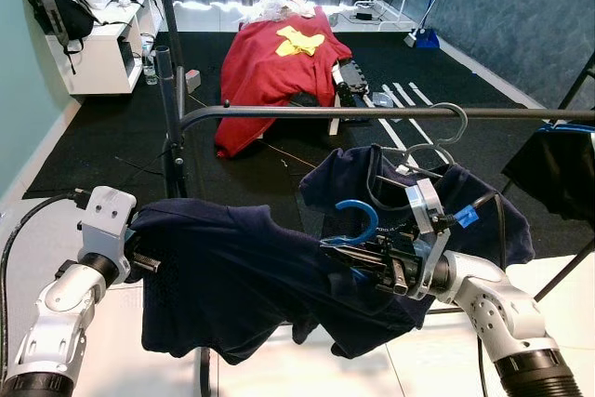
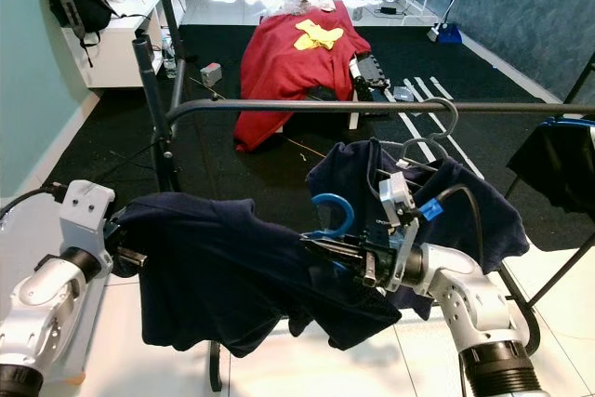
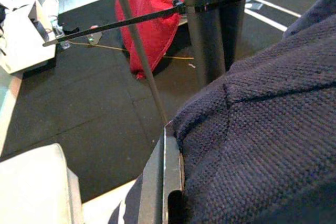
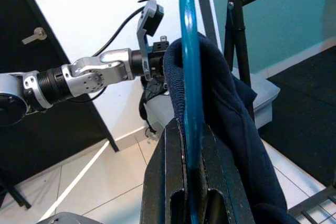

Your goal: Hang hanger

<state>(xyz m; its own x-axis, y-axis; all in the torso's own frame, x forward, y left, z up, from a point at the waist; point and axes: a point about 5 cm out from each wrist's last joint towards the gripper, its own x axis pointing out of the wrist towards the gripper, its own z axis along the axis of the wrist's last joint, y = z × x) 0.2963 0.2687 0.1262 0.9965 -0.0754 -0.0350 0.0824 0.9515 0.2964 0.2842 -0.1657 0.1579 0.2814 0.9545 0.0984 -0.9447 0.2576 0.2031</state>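
Start at your left gripper [image 1: 139, 253]: it is buried in the shoulder of the navy garment [image 1: 232, 276], so you cannot tell how its fingers stand; it probably props that end to keep the cloth spread. Moving right, the blue hanger [image 1: 358, 225] sits inside the garment, hook upward, below and in front of the rail [image 1: 372, 112]. Your right gripper [image 1: 367, 258] is clenched on the hanger's neck, which leaves the hook free to lift over the rail beside the garment already hung [image 1: 465, 197].
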